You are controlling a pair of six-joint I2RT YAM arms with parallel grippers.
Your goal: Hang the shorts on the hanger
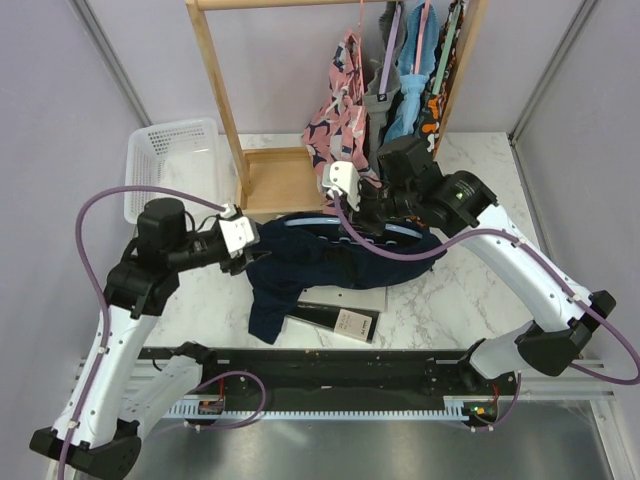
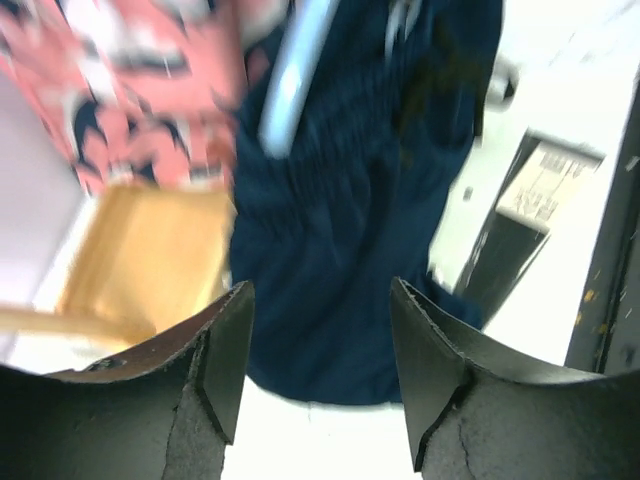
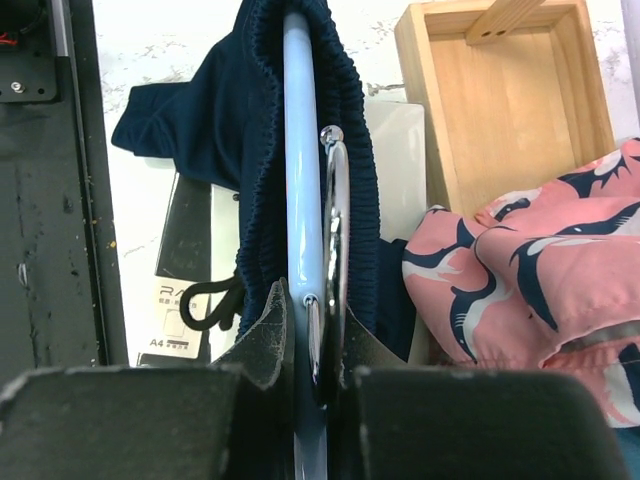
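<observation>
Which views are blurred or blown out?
Left wrist: motion-blurred, shorts and pink garment smeared, table blown out to flat white. Right wrist: sharp, with a glare streak down the hanger. Top external: sharp, evenly lit, no harsh glare.

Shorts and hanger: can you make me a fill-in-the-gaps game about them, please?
The right gripper is ____ on the light-blue hanger.
The left gripper has ____ jaws, with nothing between them.
The patterned garment beside the shorts is mostly ____.
Missing words: shut; open; pink.
</observation>
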